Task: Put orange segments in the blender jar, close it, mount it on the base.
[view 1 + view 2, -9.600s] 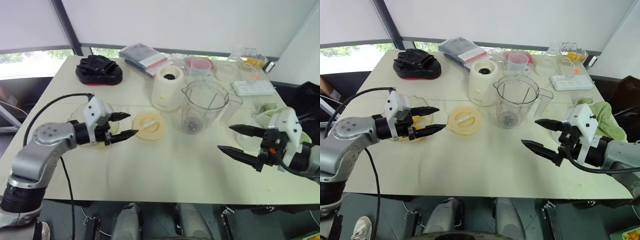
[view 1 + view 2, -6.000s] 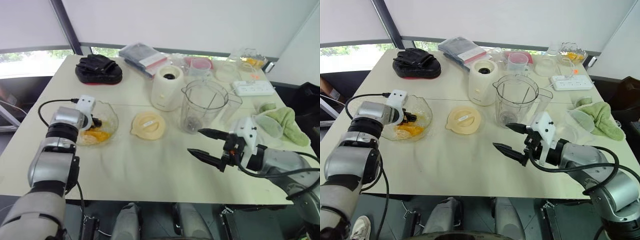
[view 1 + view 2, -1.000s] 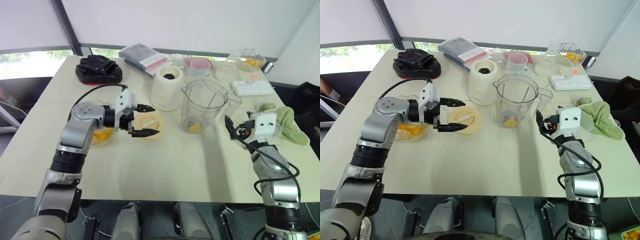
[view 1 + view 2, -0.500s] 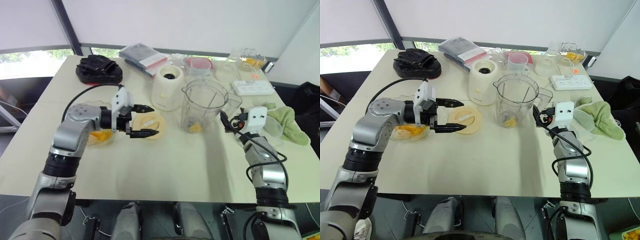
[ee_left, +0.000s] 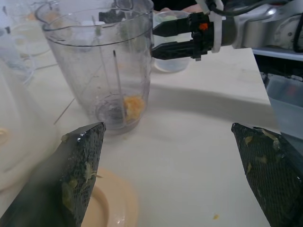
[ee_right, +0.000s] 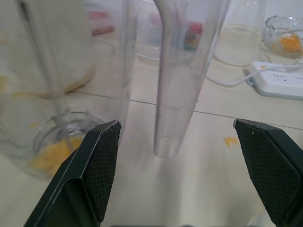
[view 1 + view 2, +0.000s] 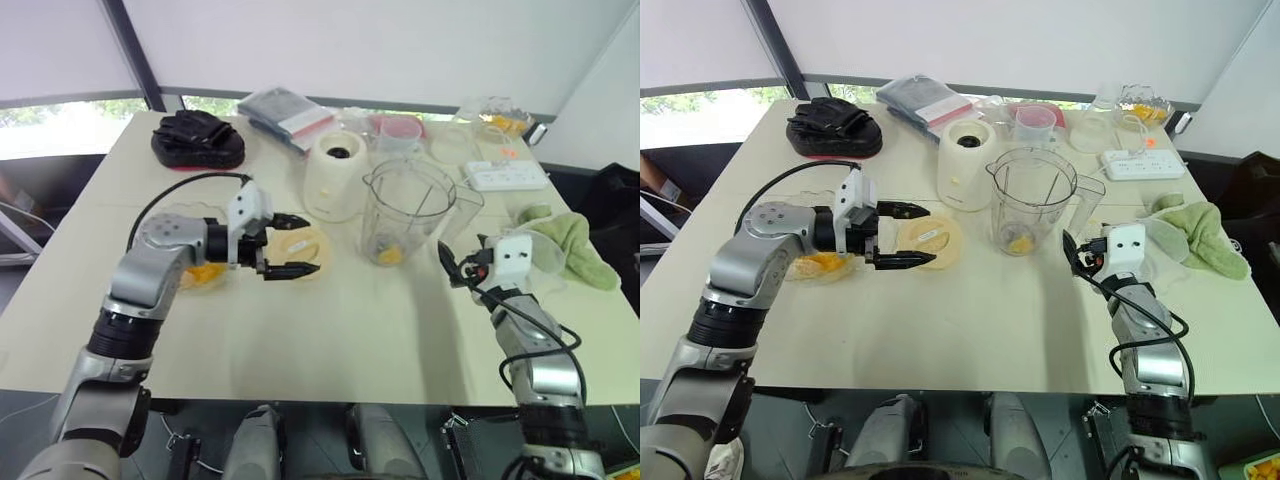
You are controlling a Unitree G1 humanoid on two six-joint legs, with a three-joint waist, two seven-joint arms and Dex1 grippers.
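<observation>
The left tool hovers with fingers apart over the cream lid. The right tool, fingers spread, faces the handle of the blender jar, which stands on the table holding orange segments, just beside the base.

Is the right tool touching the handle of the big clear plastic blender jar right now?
Apart. The right wrist view shows the clear plastic blender jar's handle standing between the open black fingers of the right tool, with bare table visible on both sides of it.

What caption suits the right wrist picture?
Open right claw facing the blender jar's handle, orange pieces inside.
</observation>
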